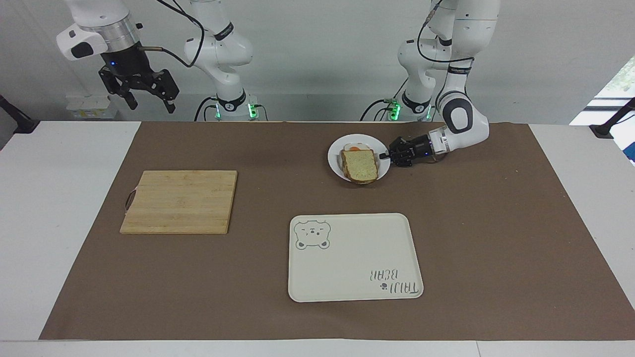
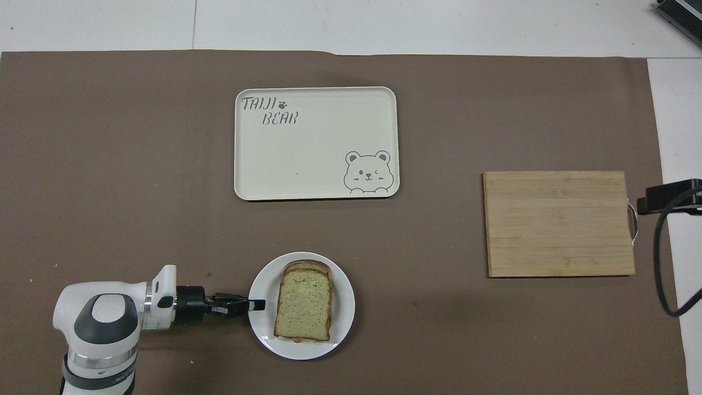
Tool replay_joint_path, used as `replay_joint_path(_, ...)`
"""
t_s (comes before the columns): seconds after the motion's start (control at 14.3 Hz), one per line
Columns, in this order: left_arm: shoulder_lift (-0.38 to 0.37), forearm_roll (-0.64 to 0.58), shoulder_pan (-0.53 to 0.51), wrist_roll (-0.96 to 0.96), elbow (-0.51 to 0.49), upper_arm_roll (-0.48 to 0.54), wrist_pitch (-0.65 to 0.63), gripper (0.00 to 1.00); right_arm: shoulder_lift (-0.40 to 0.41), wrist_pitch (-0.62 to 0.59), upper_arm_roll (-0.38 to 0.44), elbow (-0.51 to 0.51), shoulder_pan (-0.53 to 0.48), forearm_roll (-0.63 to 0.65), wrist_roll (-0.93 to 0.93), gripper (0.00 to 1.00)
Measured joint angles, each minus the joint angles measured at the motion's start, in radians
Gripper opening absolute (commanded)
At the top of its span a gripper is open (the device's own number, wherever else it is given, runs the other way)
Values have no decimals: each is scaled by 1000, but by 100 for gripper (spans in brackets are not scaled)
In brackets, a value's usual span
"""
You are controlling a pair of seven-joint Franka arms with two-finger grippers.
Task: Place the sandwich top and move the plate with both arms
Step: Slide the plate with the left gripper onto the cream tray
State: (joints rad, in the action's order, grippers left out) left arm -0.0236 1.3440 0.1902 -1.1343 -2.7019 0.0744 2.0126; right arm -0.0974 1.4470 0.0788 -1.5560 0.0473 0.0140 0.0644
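Observation:
The small white plate (image 1: pixel 335 158) (image 2: pixel 343 299) lies close to the robots, toward the left arm's end of the brown mat. On it rests the sandwich top (image 1: pixel 360 165) (image 2: pixel 304 307), a speckled bread slice stacked over another slice. A bit of fried egg (image 1: pixel 353 147) peeks out at the side nearer the robots. My left gripper (image 1: pixel 384 155) (image 2: pixel 256 303) lies low and level, shut on the plate's rim at the side toward the left arm's end. My right gripper (image 1: pixel 151 105) hangs high over the table's edge at the right arm's end, open and holding nothing.
A cream tray with a bear drawing (image 1: pixel 354 258) (image 2: pixel 316 142) lies farther from the robots than the plate. A wooden cutting board (image 1: pixel 179 202) (image 2: pixel 559 223) lies toward the right arm's end.

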Motion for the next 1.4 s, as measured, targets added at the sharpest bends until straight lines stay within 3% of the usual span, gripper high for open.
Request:
replay_joint_path(0.28,0,9,-58,65,72,8,-4,0,0,0,0,0,0,0,-1,100)
replay_joint_path(0.56,34,7,-65,343,276,5,-8,0,0,2,0,0,0,0,-3,100)
replay_joint_path(0.84,185,4,-28,511,516,-9,73,0,0,-5,1,0,0,0,-3,100)
replay_joint_path(1.19,473,8,-1,550,806,-80,201,0,-2,-45,14,0,-2,0,-39,100)
replay_joint_path(1.4,590,10,-1,597,954,-117,270,0,-3,-52,16,0,-2,0,-48,100)
